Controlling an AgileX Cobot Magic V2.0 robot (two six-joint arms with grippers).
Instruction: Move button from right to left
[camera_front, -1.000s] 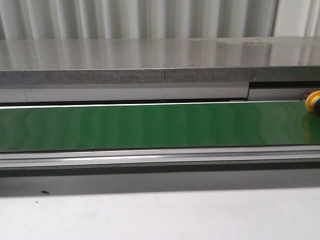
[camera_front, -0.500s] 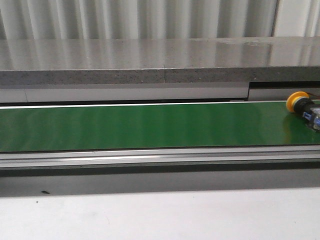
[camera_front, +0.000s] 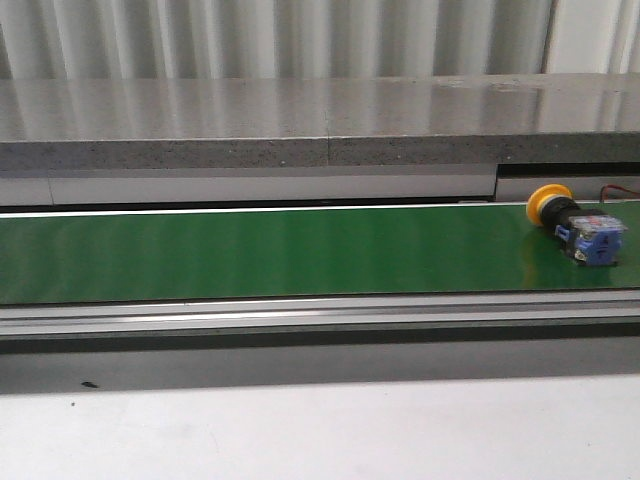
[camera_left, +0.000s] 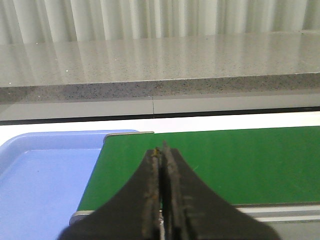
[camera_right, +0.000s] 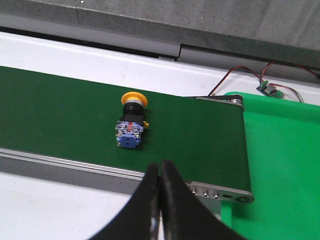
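The button (camera_front: 578, 224) lies on its side on the green conveyor belt (camera_front: 300, 250) at the far right of the front view, yellow cap toward the back, blue block toward the front. It also shows in the right wrist view (camera_right: 131, 122). My right gripper (camera_right: 160, 167) is shut and empty, hovering over the belt's near rail, short of the button. My left gripper (camera_left: 162, 150) is shut and empty above the belt's left end. Neither gripper shows in the front view.
A blue tray (camera_left: 45, 175) sits just past the belt's left end. A grey stone ledge (camera_front: 320, 120) runs behind the belt. At the belt's right end are a bright green surface (camera_right: 285, 165), a small circuit board with wires (camera_right: 270, 88) and the metal rail (camera_right: 220, 192).
The button has travelled leftward along the belt, from barely showing at the right edge to fully in view. The grippers are not seen in the earlier frames.
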